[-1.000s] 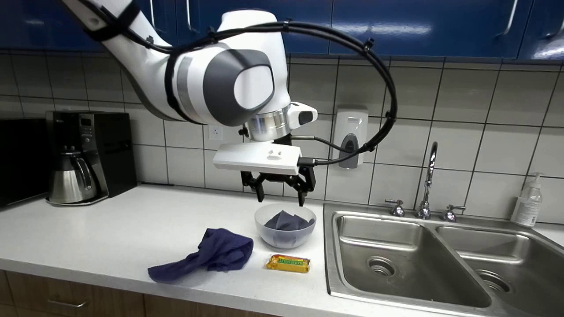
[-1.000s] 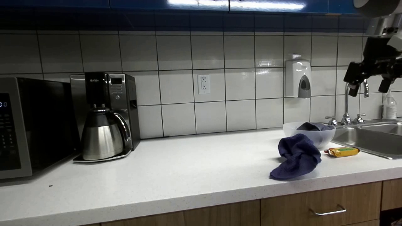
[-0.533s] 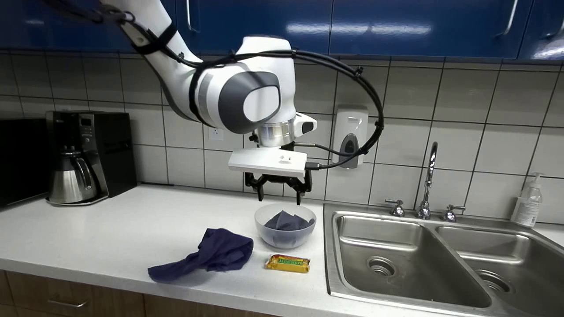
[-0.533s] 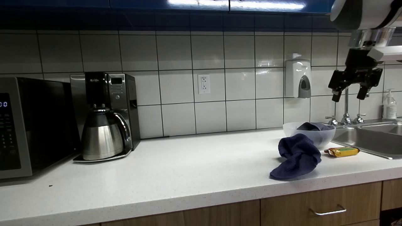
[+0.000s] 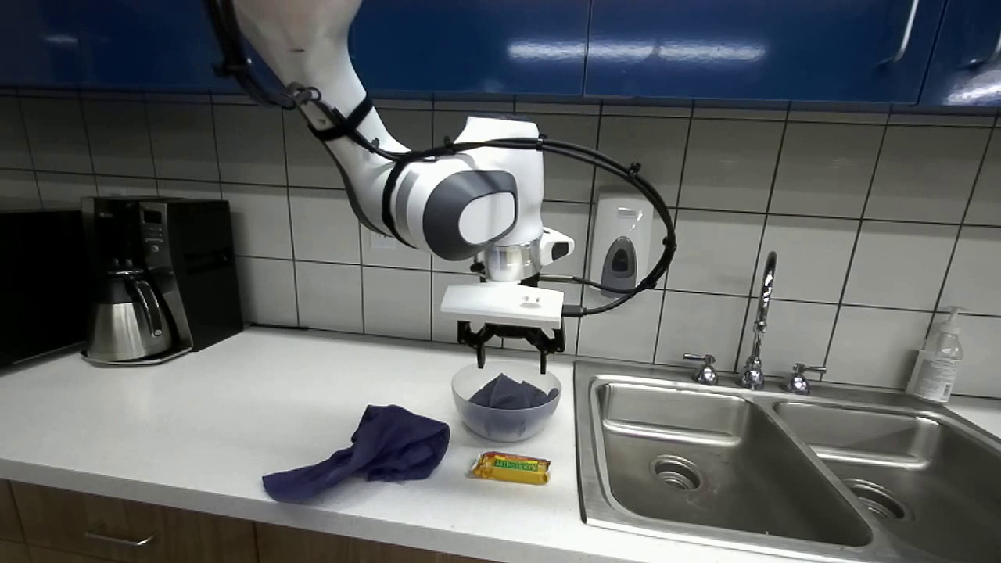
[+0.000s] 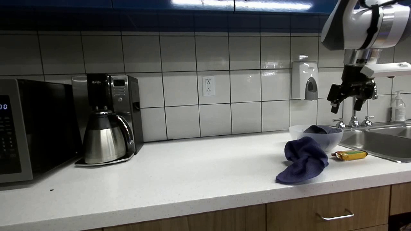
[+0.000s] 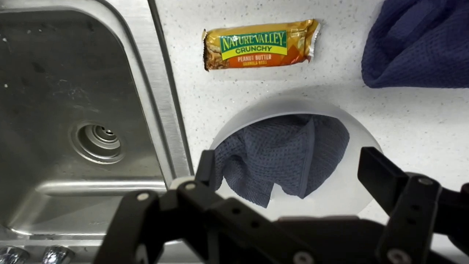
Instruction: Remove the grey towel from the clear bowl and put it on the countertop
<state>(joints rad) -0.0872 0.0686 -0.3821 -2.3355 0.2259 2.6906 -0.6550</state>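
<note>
The grey towel (image 5: 512,393) lies crumpled inside the clear bowl (image 5: 500,426), which stands on the white countertop (image 5: 195,407) beside the sink. In an exterior view, the towel (image 6: 322,129) pokes above the rim of the bowl (image 6: 332,141). My gripper (image 5: 512,368) is open and empty, pointing down above the bowl; it also shows in an exterior view (image 6: 346,109). In the wrist view, the towel (image 7: 282,154) lies between the spread fingers of the gripper (image 7: 287,165), below them. The near part of the bowl (image 7: 344,190) is hidden by the gripper.
A dark blue towel (image 5: 383,450) and a yellow granola bar (image 5: 511,468) lie in front of the bowl. The steel sink (image 5: 588,453) is right beside it. A soap dispenser (image 5: 622,246) hangs on the wall behind. A coffee maker (image 5: 168,274) stands farther along the counter.
The arm has moved down and across toward the bowl, and the gripper is now lower above it. The gripper has stayed open. The towels, bowl and bar have not moved.
</note>
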